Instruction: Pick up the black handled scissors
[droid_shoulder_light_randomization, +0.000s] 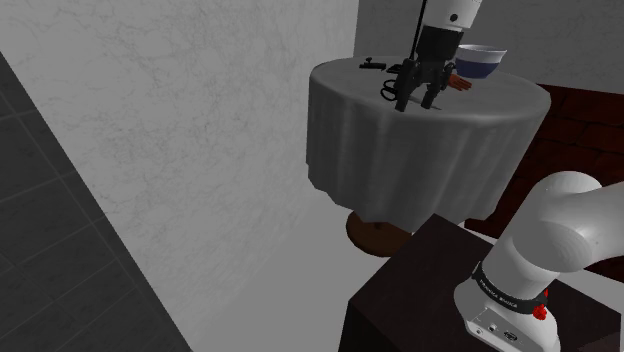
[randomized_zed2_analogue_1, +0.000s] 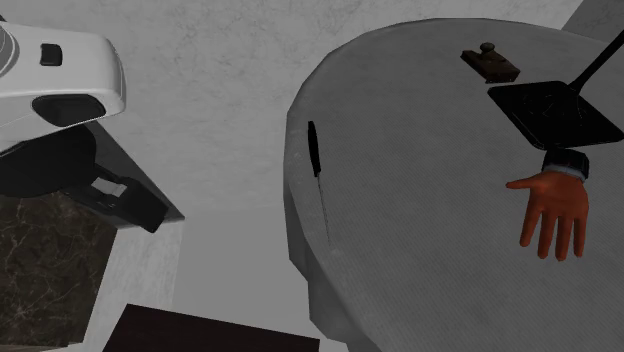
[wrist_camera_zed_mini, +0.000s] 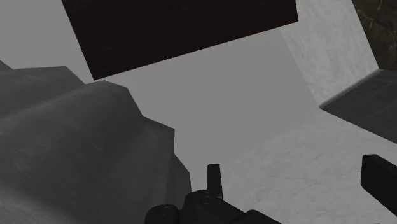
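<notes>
The black handled scissors (droid_shoulder_light_randomization: 387, 92) lie on a round table draped in grey cloth (droid_shoulder_light_randomization: 400, 160). In the second exterior view the scissors (randomized_zed2_analogue_1: 313, 148) are a slim black shape close to the table's rim (randomized_zed2_analogue_1: 300, 220). My gripper (droid_shoulder_light_randomization: 416, 102) hangs open just to the right of them in the shoulder view. From the second exterior view the gripper (randomized_zed2_analogue_1: 118, 195) is off the table, over the floor on that view's left, apart from the scissors. In the wrist view the gripper (wrist_camera_zed_mini: 296, 168) has nothing between its fingers, and the cloth's edge (wrist_camera_zed_mini: 95, 153) lies beside it.
An orange toy hand (randomized_zed2_analogue_1: 552, 210), a flat black square tool with a handle (randomized_zed2_analogue_1: 555, 112) and a small brown object (randomized_zed2_analogue_1: 490, 62) lie further in on the table. A blue and white bowl (droid_shoulder_light_randomization: 480, 60) stands at the far side. The dark stand (droid_shoulder_light_randomization: 420, 300) is close to the table.
</notes>
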